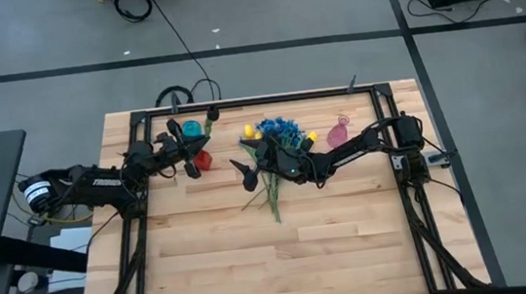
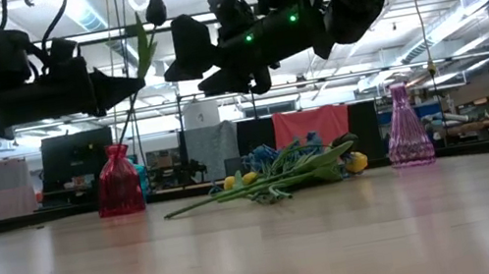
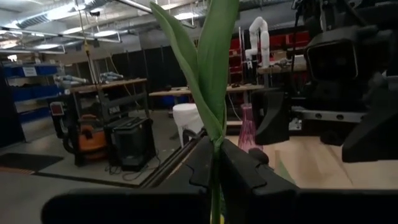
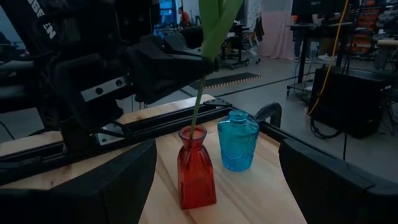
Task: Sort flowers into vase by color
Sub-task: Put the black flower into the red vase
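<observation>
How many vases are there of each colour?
Red vase: 1 (the dark tulip held by the left end effector has its stem in it)
Blue vase: 1
Pink vase: 1
Total: 3 vases

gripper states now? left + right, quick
Left gripper: shut on the dark tulip's stem, whose lower end is in the red vase.
Right gripper: open, empty, hovering above the table facing the red vase.
</observation>
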Tool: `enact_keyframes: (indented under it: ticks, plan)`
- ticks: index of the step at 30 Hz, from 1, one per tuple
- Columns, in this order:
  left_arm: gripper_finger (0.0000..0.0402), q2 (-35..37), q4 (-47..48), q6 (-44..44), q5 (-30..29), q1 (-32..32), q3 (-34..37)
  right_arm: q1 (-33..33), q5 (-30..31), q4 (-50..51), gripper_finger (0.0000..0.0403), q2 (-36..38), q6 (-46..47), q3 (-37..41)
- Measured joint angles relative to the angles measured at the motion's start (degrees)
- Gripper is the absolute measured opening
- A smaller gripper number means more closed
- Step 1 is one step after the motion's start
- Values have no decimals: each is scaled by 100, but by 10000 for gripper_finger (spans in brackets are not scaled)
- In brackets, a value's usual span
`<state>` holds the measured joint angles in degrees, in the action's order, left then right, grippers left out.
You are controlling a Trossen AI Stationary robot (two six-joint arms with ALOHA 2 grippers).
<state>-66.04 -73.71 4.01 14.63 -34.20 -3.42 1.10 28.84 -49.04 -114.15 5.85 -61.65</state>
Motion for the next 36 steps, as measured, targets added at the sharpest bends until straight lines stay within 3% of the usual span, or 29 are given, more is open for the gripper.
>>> enact_keyframes:
  ticks: [28, 36]
  plan:
    - [29, 2, 645, -319, -4, 0, 0, 11, -44, 245, 347, 0, 357, 0]
    - [75, 2, 655, -205, -65, 1, 0, 15, -22, 260, 347, 0, 355, 0]
